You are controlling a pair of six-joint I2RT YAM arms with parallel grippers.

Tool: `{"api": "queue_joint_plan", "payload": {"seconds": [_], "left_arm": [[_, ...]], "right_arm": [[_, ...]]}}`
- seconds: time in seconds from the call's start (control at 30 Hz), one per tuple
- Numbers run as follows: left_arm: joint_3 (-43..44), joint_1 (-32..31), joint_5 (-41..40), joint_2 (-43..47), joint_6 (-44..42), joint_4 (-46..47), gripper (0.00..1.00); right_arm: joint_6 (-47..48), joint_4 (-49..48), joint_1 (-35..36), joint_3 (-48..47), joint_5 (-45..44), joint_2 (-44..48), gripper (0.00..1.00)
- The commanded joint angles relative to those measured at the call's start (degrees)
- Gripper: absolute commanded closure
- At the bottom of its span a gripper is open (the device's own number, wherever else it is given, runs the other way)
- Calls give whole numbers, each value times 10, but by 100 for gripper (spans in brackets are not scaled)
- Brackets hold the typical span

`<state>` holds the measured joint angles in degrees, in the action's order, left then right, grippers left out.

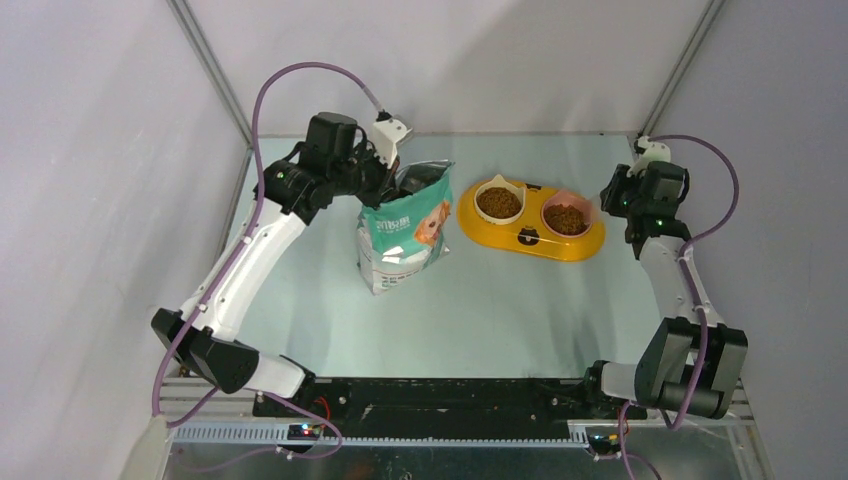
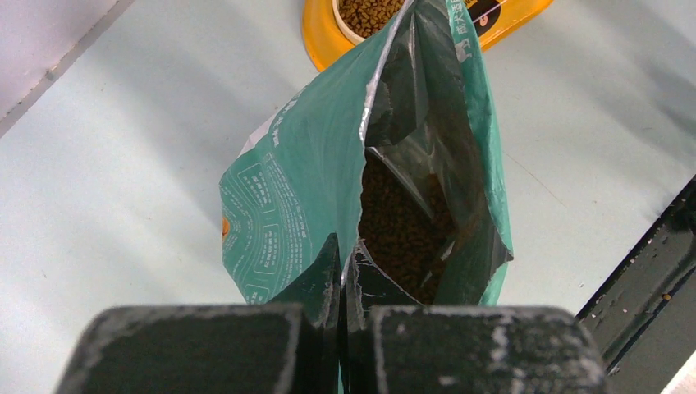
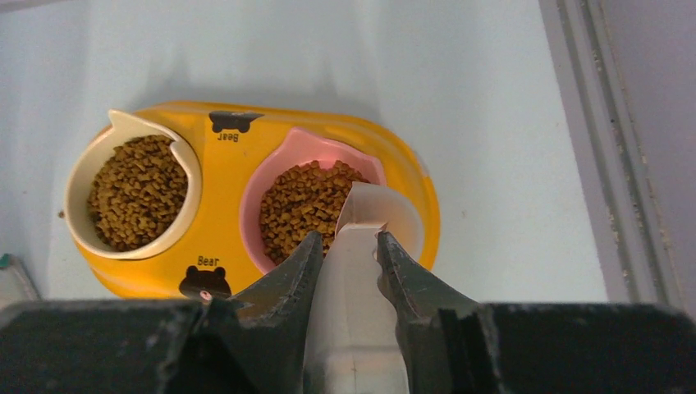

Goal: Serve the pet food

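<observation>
Pale table (image 1: 500,310): left jaws pinch bag (image 2: 304,180), right jaws clamp scoop (image 3: 356,279), handle cropped.

The left gripper (image 2: 341,316) is at the bottom of the picture. Its two dark fingers (image 2: 189,349) are pressed close together, and they pinch the top edge of a green bag (image 2: 295,189). The bag has white lines and marks on its side. Its mouth is wide open, and the inside is dark and shiny. Down in the bag lies the pet food (image 2: 402,226), lots of little brown bits. The bag is on a pale blue desk (image 2: 123,164). Past the bag, at the top, is part of a yellow feeder (image 2: 316,37) with a bowl (image 2: 339,18) holding more brown bits. A dark bar (image 2: 648,271) runs along the right edge.
</observation>
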<state>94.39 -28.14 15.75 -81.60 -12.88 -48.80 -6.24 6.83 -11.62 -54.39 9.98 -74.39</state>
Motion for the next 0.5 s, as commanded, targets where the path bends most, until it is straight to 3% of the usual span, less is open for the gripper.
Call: {"api": "queue_joint_plan", "payload": {"seconds": [0.0, 0.17, 0.47], "left_arm": [[-14, -2, 26, 9, 17, -5, 100], [-21, -2, 14, 18, 3, -10, 100], [-14, -2, -3, 17, -17, -21, 100]], "right_arm": [[54, -2, 4, -27, -33, 28, 100], [37, 21, -5, -35, -17, 52, 100], [9, 102, -15, -68, 163, 82, 100]]}}
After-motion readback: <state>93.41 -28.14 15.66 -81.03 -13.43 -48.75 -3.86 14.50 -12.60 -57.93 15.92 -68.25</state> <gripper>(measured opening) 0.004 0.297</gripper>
